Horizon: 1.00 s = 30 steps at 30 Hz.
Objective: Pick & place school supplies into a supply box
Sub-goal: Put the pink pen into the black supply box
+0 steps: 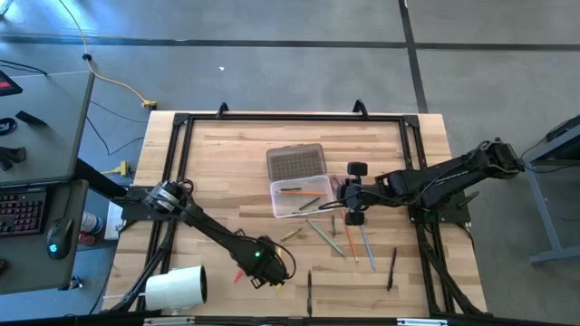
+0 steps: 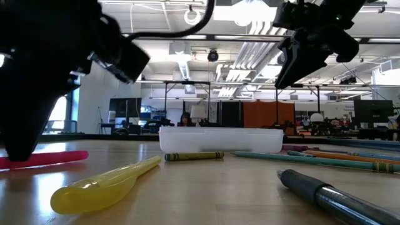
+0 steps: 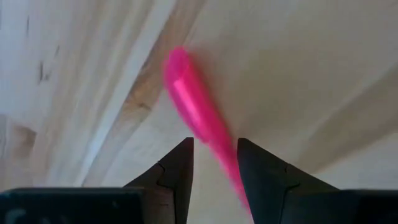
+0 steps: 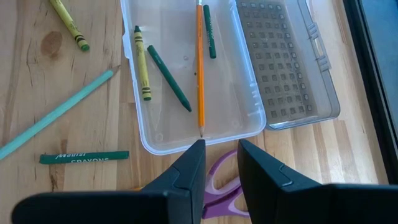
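A pink pen (image 3: pixel 189 106) lies on the wood near the table's front edge. My left gripper (image 3: pixel 214 152) points down over it, open, one finger on each side of the pen's shaft; in the low view its dark finger (image 2: pixel 22 140) reaches table level. The supply box (image 4: pixel 186 134) stands open at mid-table with an orange pencil (image 4: pixel 200 68) and crayons in it, its ribbed lid (image 4: pixel 286 62) lying flat beside it. My right gripper (image 4: pixel 221 149) hovers at the box's right end with a gap between its fingers. Purple scissors (image 4: pixel 217 186) show through that gap. My left gripper comes from above, its fingers across the pink pen, which lies flat on the table; whether a finger touches the shaft (image 3: pixel 224 155) I cannot tell. My right gripper stands over the scissors' purple handle loops (image 4: pixel 231 158); it does not touch them.
A white roll (image 1: pixel 177 288) lies at the front left corner. Loose pencils (image 1: pixel 349 240), a yellowish crayon (image 1: pixel 290 234) and two dark pens (image 1: pixel 392 269) lie near and right of the box. A yellow pen (image 2: pixel 106 184) lies close to the low camera. A black frame (image 1: pixel 290 116) rims the table.
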### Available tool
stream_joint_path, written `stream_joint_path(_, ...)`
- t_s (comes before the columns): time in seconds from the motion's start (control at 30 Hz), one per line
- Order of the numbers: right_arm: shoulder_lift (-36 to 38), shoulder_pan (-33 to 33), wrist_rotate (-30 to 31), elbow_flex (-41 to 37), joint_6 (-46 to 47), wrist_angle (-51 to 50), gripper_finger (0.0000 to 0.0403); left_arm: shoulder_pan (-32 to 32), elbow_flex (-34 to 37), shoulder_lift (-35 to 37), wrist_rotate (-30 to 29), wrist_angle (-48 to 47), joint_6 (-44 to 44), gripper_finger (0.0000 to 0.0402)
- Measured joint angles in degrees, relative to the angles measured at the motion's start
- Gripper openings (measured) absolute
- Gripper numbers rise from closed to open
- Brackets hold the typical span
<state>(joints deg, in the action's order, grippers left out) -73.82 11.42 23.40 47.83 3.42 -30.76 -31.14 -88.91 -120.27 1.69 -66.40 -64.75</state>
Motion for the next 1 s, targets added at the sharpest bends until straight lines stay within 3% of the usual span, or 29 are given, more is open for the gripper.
stream_joint_path(0.37,0.0,0.0,0.0,0.0,0.0,0.2,0.0078,0.1,9.6,0.9,5.2,11.1,-0.2,0.0156)
stream_joint_path(0.53,0.0,0.0,0.0,0.0,0.0,0.2,0.0078,0.2,10.2,0.9,5.4,12.5,-0.3,0.0105)
stream_joint_path(0.67,0.0,0.0,0.0,0.0,0.0,0.3,0.0078,0.2,10.4,2.0,2.4,13.1,-0.3,0.0048)
stream_joint_path(0.83,0.0,0.0,0.0,0.0,0.2,0.9,0.0078,1.3,6.7,3.3,-2.0,9.5,0.6,0.0048)
stream_joint_path(1.0,0.0,0.0,0.0,0.0,0.1,2.0,0.0078,4.6,-2.2,5.1,-11.6,3.4,7.2,0.0048)
